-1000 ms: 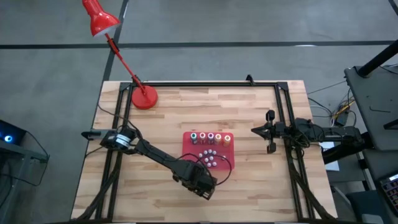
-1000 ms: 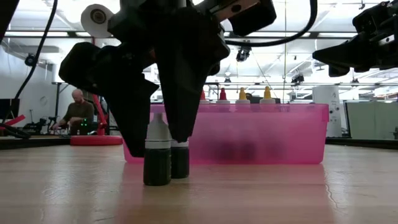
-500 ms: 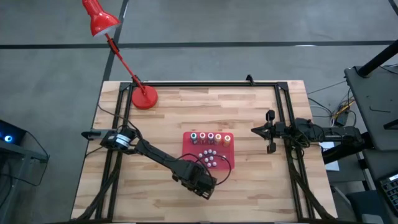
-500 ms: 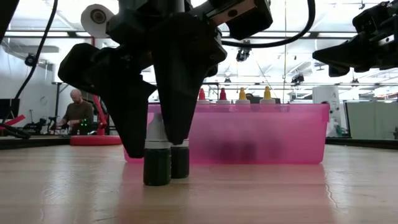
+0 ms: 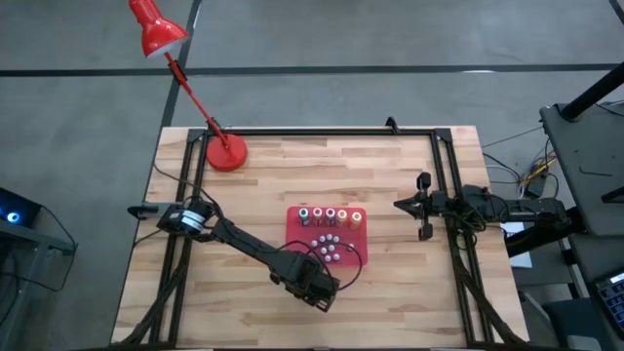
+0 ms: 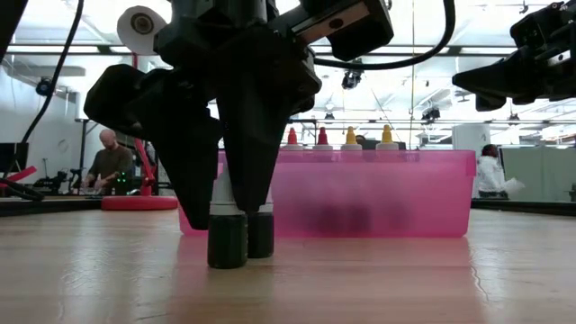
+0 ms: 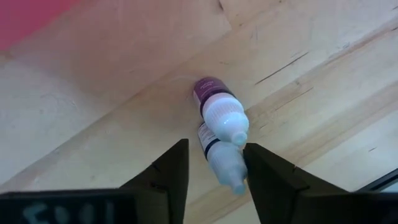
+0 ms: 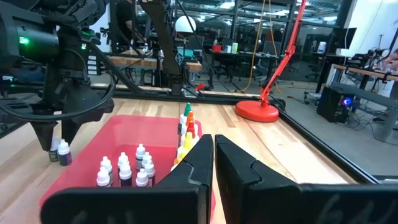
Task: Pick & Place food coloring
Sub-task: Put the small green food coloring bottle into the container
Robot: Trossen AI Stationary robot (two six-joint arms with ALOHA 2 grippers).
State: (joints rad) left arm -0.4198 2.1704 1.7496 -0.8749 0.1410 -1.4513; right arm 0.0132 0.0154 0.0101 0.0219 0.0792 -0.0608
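Observation:
Two dark food coloring bottles with pale caps stand upright on the wood just in front of the pink tray (image 6: 378,198), one nearer (image 6: 227,236) and one behind it (image 6: 261,232). My left gripper (image 6: 221,216) points steeply down over them and is closing around the nearer bottle (image 7: 219,163). The other bottle (image 7: 217,109) stands free beside it. In the high view the left gripper (image 5: 314,286) hides both. More bottles stand in the tray (image 5: 297,234): a coloured row (image 5: 330,214) and a white-capped cluster (image 5: 329,249). My right gripper (image 8: 213,149) waits shut at the table's right side (image 5: 400,204). My left gripper has the nearer bottle's pale cap (image 6: 225,193) between its two fingers, one on each side but not yet pinching it, coming from above and pointing steeply down. The bottle stands upright with its base on the table, close against the second bottle.
A red desk lamp (image 5: 226,153) stands at the table's far left. A black frame rail (image 5: 322,131) runs round the table. People (image 6: 112,157) are in the room beyond the table. Bare wood lies in front of and to both sides of the tray.
My left gripper has stayed in place while its fingers have drawn closer together around the nearer bottle's cap. Both bottles stand where they were.

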